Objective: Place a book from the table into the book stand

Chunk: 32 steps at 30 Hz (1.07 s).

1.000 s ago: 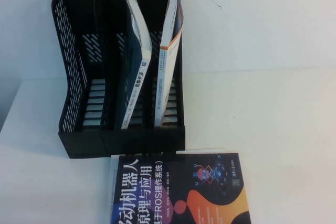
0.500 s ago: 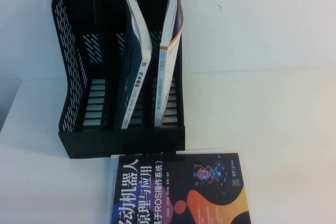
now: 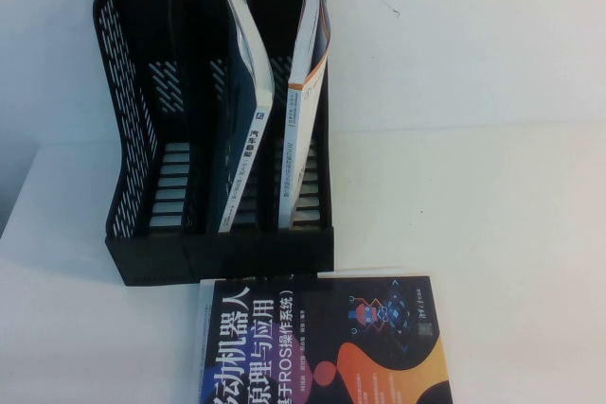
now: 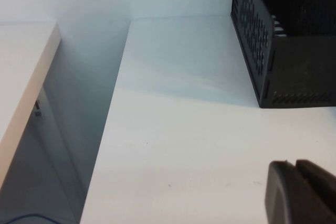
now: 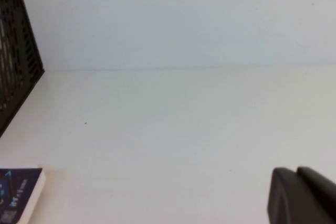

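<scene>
Already a book stands in the middle slot of the book stand, teal cover and spine showing, leaning to one side with its top sagging over, but the task is not done yet. White book with orange edging sits in the slot to its right; the leftmost slot holds nothing. Black book with orange shapes lies flat on the counter, touching or just off the stand's front lip

Left gripper is low over bare counter off the stand's left outer wall, fingers pressed together with only a thin seam, holding nothing. Right gripper is over bare counter to the right of the black book, fingers likewise closed and empty. Neither shows in the high view

Handling guess: big softcover, floppy, fairly heavy, glossy so a bit slippery. If it needs straightening, pinch near the spine edge where it is stiffest, not the loose page side
</scene>
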Available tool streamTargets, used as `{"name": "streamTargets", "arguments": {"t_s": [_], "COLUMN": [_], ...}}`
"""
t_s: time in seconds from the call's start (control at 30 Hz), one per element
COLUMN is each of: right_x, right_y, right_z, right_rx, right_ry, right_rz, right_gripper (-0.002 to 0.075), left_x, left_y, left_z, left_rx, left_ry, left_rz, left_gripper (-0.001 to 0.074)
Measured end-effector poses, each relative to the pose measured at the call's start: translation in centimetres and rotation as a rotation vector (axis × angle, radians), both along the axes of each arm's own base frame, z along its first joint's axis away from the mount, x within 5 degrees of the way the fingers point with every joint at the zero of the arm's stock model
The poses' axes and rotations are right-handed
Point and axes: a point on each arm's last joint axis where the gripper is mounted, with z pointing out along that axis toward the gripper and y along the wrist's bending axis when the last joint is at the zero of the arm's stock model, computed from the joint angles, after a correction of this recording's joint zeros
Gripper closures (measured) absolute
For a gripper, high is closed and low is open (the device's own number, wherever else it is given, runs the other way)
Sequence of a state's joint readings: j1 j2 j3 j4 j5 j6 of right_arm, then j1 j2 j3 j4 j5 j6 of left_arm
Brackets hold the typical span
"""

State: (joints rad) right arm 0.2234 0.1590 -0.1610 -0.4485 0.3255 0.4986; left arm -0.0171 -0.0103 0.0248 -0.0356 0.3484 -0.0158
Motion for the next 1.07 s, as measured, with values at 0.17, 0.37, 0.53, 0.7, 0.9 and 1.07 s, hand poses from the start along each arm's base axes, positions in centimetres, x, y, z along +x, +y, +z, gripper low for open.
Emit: {"name": "streamTargets", "arguments": {"t_s": [0.17, 0.37, 0.53, 0.7, 0.9, 1.07], "right_x": [-0.5, -0.7, -0.9, -1.2, -1.2, -1.2], "right_y": [0.0, 0.2, 0.2, 0.2, 0.4, 0.5], "right_z": [-1.5, -4.0, -4.9, -5.7, -5.7, -5.7], "right_rx": [-0.012, -0.018, 0.098, 0.204, 0.216, 0.162], "right_ry": [-0.062, -0.120, -0.022, 0.072, 0.081, 0.079], "right_rz": [-0.035, -0.029, -0.060, -0.091, -0.059, -0.025], "right_gripper": [0.0724, 0.0724, 0.0724, 0.0724, 0.0724, 0.0724], "left_x": [0.0, 0.0, 0.0, 0.0, 0.0, 0.0], "left_y": [0.0, 0.0, 0.0, 0.0, 0.0, 0.0], "left_z": [0.0, 0.0, 0.0, 0.0, 0.0, 0.0], "left_rx": [0.000, 0.000, 0.000, 0.000, 0.000, 0.000], "left_ry": [0.000, 0.000, 0.000, 0.000, 0.000, 0.000], "left_rz": [0.000, 0.000, 0.000, 0.000, 0.000, 0.000], "left_gripper": [0.0738, 0.0738, 0.0738, 0.0738, 0.0738, 0.0738]}}
